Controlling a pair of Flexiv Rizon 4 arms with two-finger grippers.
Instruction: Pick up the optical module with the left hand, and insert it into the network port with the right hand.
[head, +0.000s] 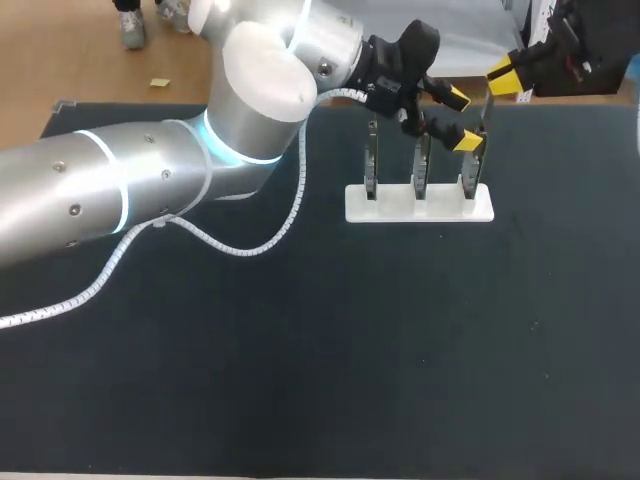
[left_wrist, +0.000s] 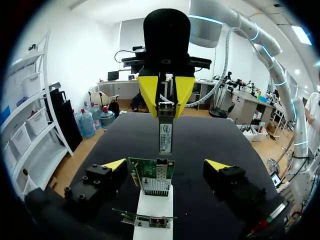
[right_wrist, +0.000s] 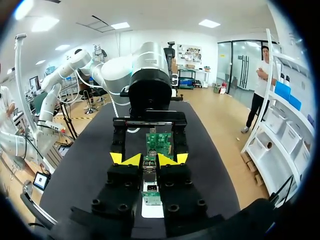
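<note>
Your right gripper (left_wrist: 166, 97) is shut tight on the optical module (left_wrist: 165, 134), which hangs upright just above the top edge of the network card (left_wrist: 152, 177) on the white stand (head: 420, 203). Your left gripper (left_wrist: 166, 165) stands wide open, 1 finger on either side of that card, gripping nothing.

Bright, even light comes from ceiling panels (right_wrist: 208, 23) overhead — white and blown out in the wrist views. The dark worktop (head: 300, 380) takes it flatly, shadows on it too faint to trace. The left arm (head: 100, 190) carries broad pale highlights on its silver shell, cyan rings glowing at the joints. The optical module (left_wrist: 165, 136) catches a soft sheen.
</note>
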